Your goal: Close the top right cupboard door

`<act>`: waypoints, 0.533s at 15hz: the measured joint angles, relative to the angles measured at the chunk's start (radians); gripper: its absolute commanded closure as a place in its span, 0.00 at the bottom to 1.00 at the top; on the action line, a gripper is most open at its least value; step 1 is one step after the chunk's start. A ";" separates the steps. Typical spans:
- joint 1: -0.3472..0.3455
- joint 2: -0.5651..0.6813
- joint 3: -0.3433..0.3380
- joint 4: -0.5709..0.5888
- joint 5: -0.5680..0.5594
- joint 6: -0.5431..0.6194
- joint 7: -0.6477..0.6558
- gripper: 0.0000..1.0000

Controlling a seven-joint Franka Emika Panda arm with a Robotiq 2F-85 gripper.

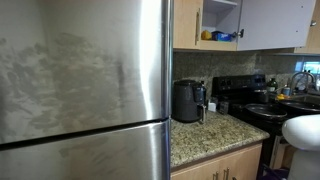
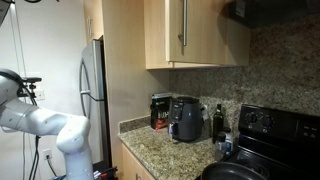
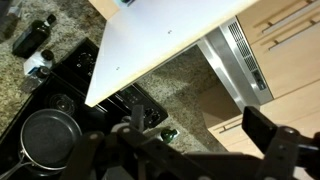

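Observation:
The top right cupboard door stands open. In an exterior view its pale grey-white inner face (image 1: 275, 22) shows beside the open cupboard. In an exterior view its tan outer face (image 2: 210, 30) shows, with the silver bar handle (image 2: 182, 25) near its left edge. In the wrist view the white inner face (image 3: 160, 40) fills the top of the picture. My gripper (image 3: 199, 122) is open and empty, clear of the door, with the stove and counter behind it. The gripper is outside both exterior views.
The stainless fridge (image 1: 80, 90) stands close at the left. The open cupboard (image 1: 220, 25) holds yellow and blue items. A dark appliance (image 1: 187, 100) stands on the granite counter (image 1: 200, 135). The black stove (image 2: 270, 130) carries a pan (image 3: 45, 135). The white arm (image 2: 45, 120) stands by the fridge.

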 measured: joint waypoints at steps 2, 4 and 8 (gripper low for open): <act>0.019 0.094 -0.056 0.088 0.046 0.009 0.057 0.00; 0.033 0.156 -0.085 0.147 0.068 0.009 0.088 0.00; 0.033 0.184 -0.094 0.168 0.085 0.003 0.110 0.00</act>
